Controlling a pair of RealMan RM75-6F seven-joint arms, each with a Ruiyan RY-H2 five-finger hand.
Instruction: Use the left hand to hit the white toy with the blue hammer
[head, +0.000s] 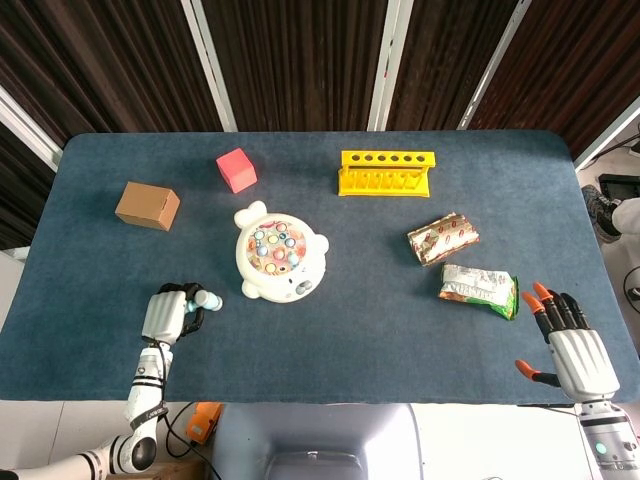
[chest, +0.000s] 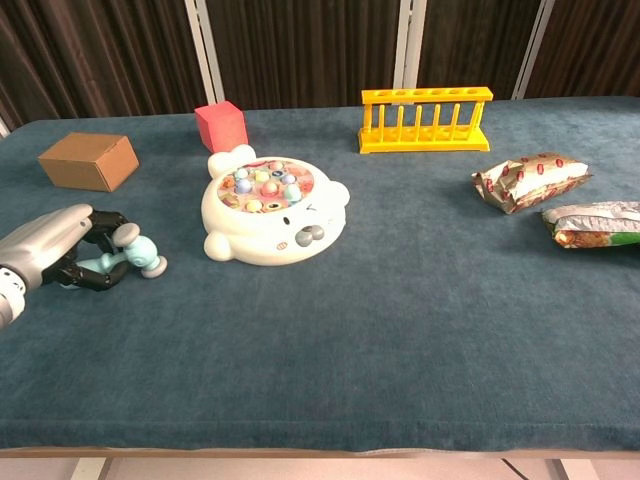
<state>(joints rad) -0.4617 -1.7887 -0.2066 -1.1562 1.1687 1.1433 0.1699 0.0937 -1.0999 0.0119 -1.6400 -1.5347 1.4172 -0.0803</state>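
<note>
The left robot hand (chest: 55, 250) is curling around the blue hammer (chest: 125, 257) near the desk's left edge; its loose-looking grip is risking slippage before reaching the white toy (chest: 272, 212) mid-desk.

Glossy plastic toy (chest: 272, 212) — matt cloth (chest: 400, 330)

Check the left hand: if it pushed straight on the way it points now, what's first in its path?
Probably the white toy. The left hand grips the hammer with its head toward the toy, bare cloth between them. Depth is unclear, so it might slip past the toy's near edge.
</note>
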